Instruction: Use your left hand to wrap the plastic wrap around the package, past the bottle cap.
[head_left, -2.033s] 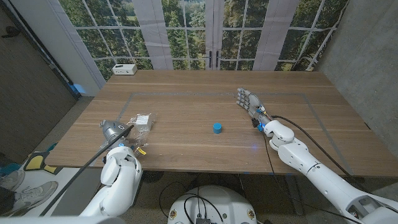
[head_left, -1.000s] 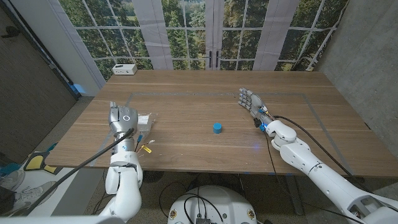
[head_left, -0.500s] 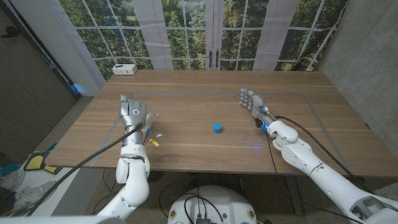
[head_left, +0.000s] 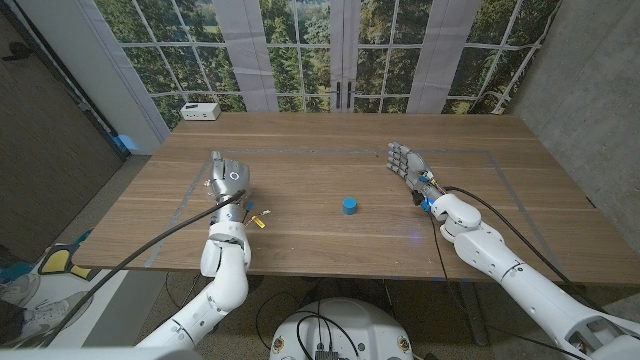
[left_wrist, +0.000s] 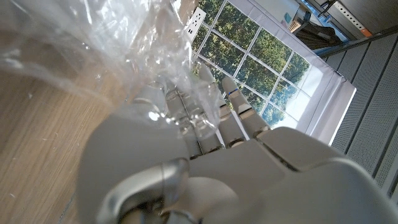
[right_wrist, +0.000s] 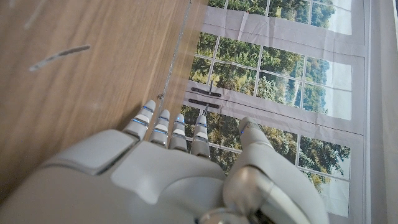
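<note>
Head view first: the left hand (head_left: 226, 178) is raised over the table's left part, and crinkled clear wrap (head_left: 247, 207) hangs from its underside toward the wood. One small yellow piece (head_left: 263, 221) shows at the wrap's lower end, just beside the left forearm. Seen from the left wrist view, the same hand (left_wrist: 205, 124) has its fingers (left_wrist: 239, 109) closed together with the wrap (left_wrist: 106, 43) bunched against them and spreading out across the wood, so this hand grips the wrap. What the wrap contains is too blurred to tell.

One blue cap (head_left: 349, 205) stands alone on the table (head_left: 330, 150) near its middle, well apart from the wrap and to the robot's right of it.

One right hand (head_left: 404, 162) is further right, raised above the table, fingers extended and slightly spread toward the far edge, holding nothing. From the right wrist view, this hand (right_wrist: 180, 168) has its fingers (right_wrist: 171, 127) straight and side by side above the wood, with nothing between them.

One white box (head_left: 201, 111) sits at the far left corner of the table, well apart from both hands.
</note>
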